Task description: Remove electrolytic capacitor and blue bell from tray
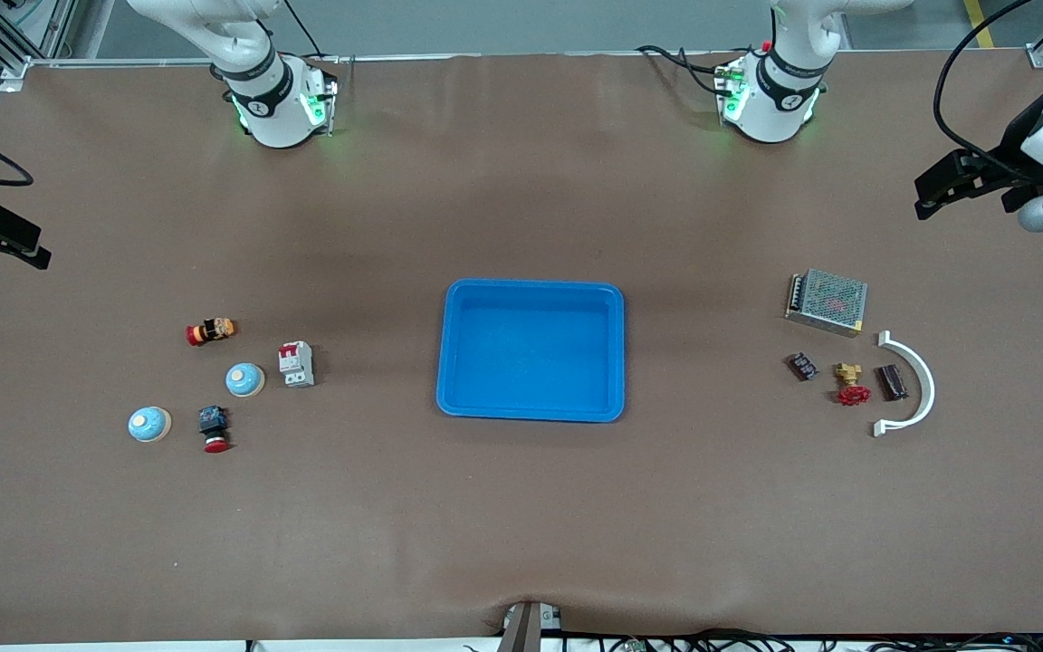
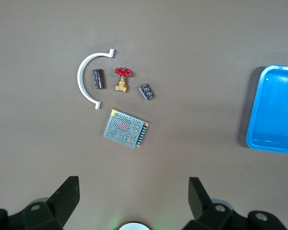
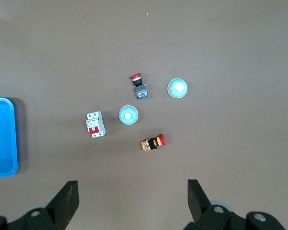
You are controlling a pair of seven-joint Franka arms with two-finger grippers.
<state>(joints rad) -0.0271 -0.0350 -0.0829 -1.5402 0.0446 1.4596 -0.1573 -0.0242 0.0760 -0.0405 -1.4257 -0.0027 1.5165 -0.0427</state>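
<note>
The capacitor (image 1: 891, 382) (image 2: 98, 79), a dark cylinder, lies on the table inside the curve of a white arc piece (image 1: 913, 385), toward the left arm's end. Two pale blue bells (image 1: 244, 379) (image 1: 149, 424) sit toward the right arm's end; the right wrist view shows both bells (image 3: 128, 115) (image 3: 177, 88). My left gripper (image 1: 924, 195) (image 2: 133, 181) hangs open and empty over the table near the left arm's end. My right gripper (image 1: 33, 249) (image 3: 132, 183) hangs open and empty at the right arm's end. The blue tray (image 1: 531, 288) lies mid-table.
By the capacitor are a brass valve with a red handle (image 1: 850, 385), a small dark part (image 1: 802, 366) and a mesh-covered power supply (image 1: 827, 302). By the bells are a white breaker (image 1: 296, 364) and two red-capped push buttons (image 1: 211, 331) (image 1: 214, 428).
</note>
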